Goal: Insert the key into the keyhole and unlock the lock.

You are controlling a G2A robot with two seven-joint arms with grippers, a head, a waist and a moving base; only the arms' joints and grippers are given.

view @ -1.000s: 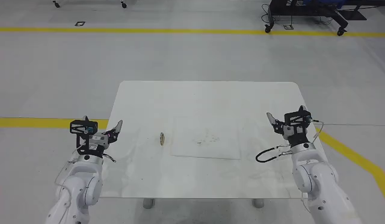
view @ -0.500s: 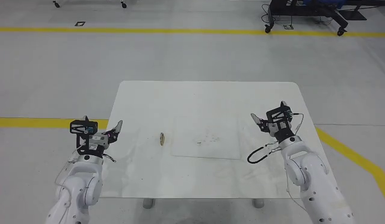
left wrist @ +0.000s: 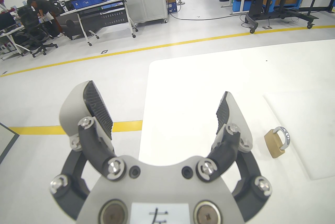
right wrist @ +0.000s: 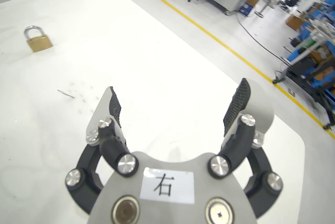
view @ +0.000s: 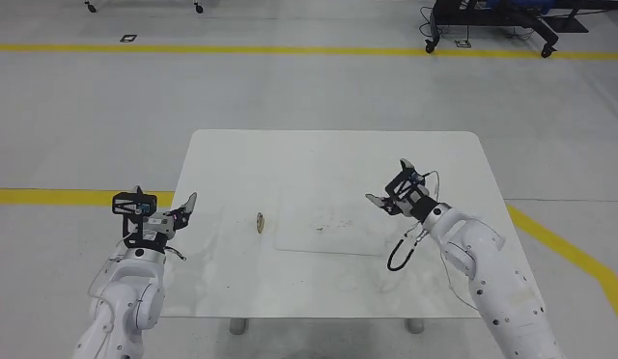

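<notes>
Lock (view: 261,222) on white table (view: 328,166), yellow-lined floor (view: 290,89)

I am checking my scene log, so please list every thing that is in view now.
padlock: one, brass with silver shackle, on the table beside the mat.
key: one thin silver piece, probably the key, on the mat.
mat: one, white, mid-table.
table: one, white.
left pincer: one, grey and black, open, at the table's edge.
right pincer: one, grey and black, open, above the table near the mat.
</notes>
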